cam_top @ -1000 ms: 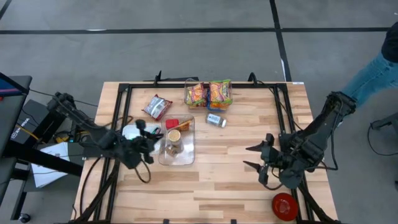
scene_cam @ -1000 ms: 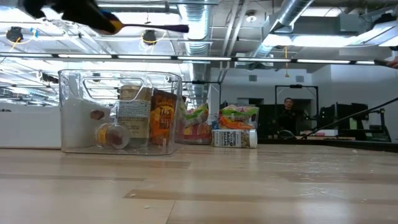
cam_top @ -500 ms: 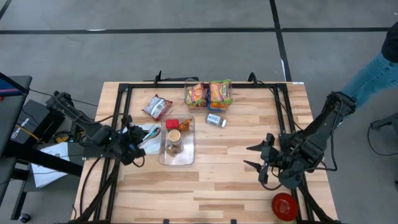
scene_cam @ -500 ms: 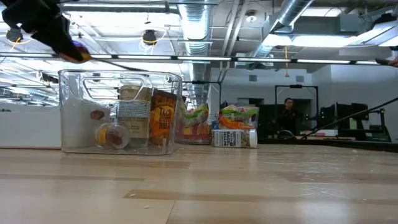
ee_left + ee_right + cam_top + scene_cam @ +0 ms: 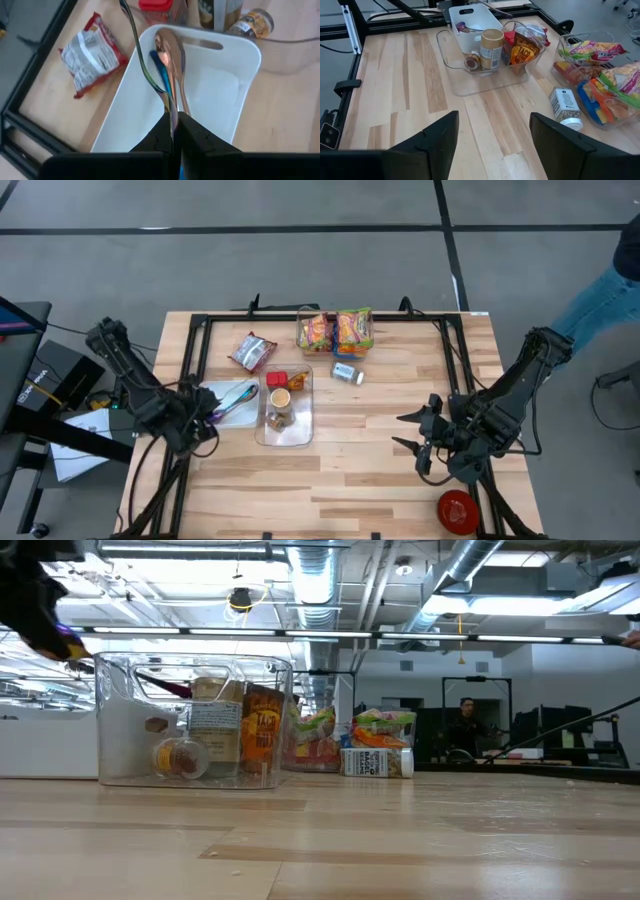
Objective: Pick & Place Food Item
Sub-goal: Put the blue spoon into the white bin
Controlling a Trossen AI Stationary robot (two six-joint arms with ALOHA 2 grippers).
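Note:
My left gripper (image 5: 205, 418) is at the table's left side, shut on one long shiny metal utensil. It reaches out over the white tray (image 5: 215, 95), which stands left of the clear bin (image 5: 285, 425). The bin holds jars and a packet. My right gripper (image 5: 408, 432) is open and empty at the right side of the table; it also shows in the right wrist view (image 5: 492, 140). My left gripper pinches the utensil's handle end (image 5: 172, 107) between its two fingers. The fingers come slanting down from the table's left side and lie along the utensil. The utensil sticks out ahead over the white tray, its free end low. I cannot tell whether it touches the tray.
A red-and-silver snack packet (image 5: 252, 350) lies behind the tray. A clear container with two bright snack bags (image 5: 335, 330) stands at the far middle, with a small can (image 5: 347, 373) in front of it. A red round object (image 5: 457, 512) is at the near right corner.
My left gripper has gone toward the table's left edge and down, still shut on the utensil. The utensil has come off the clear bin's side to over the white tray, and its free end has tipped downward.

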